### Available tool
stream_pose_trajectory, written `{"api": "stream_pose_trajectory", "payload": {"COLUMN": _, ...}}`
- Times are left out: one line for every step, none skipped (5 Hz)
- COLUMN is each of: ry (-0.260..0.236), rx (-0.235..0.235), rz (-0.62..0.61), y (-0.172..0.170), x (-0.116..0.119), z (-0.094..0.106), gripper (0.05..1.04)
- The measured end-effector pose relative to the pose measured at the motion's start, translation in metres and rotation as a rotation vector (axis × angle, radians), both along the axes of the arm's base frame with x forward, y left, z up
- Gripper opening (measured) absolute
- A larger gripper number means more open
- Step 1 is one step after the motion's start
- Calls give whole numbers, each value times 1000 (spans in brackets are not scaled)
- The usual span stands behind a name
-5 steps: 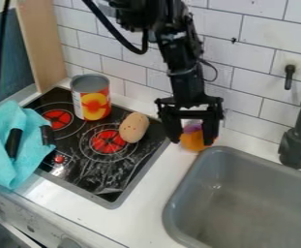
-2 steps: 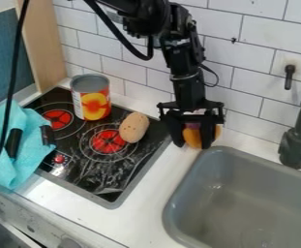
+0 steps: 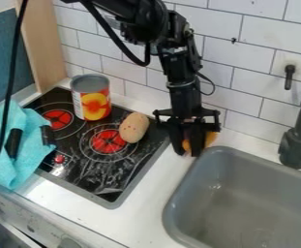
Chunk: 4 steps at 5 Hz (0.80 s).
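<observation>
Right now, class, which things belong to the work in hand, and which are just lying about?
In the work:
- pincer
- orange thing at the pincer, beside the sink

Lying about:
- can and tan, potato-like thing, on the stovetop
- turquoise cloth

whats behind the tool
An orange thing partly shows past the tool, towards the tap, with tiled wall beyond. The tool covers the rest, so its full shape is hidden.

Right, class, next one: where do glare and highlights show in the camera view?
In the camera view, whitish streaks, glare or smears, cross the black stovetop; same view, a small highlight sits on the grey sink's inner wall, and the white counter looks bright.
</observation>
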<state>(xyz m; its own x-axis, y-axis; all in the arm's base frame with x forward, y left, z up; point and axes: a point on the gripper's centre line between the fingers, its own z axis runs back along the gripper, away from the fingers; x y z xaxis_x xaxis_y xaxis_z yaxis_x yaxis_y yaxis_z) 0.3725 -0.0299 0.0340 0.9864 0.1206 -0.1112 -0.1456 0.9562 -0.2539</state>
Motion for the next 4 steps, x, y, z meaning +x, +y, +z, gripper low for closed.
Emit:
{"api": "stream_pose_trajectory", "payload": {"ry": 25, "rx": -4, "rz": -17, "y": -1, "x": -11, "z": 2, "gripper": 297}}
{"api": "stream_pose_trajectory", "payload": {"ry": 26, "rx": -9, "rz": -49, "y": -1, "x": -24, "z": 14, "gripper": 267}}
{"api": "stream_pose_trajectory", "payload": {"ry": -2, "rx": -2, "rz": -106, "y": 0, "x": -46, "z": 43, "gripper": 267}}
{"api": "stream_pose_trajectory", "payload": {"ry": 31, "rx": 27, "rz": -202, "y": 7, "x": -94, "z": 75, "gripper": 267}}
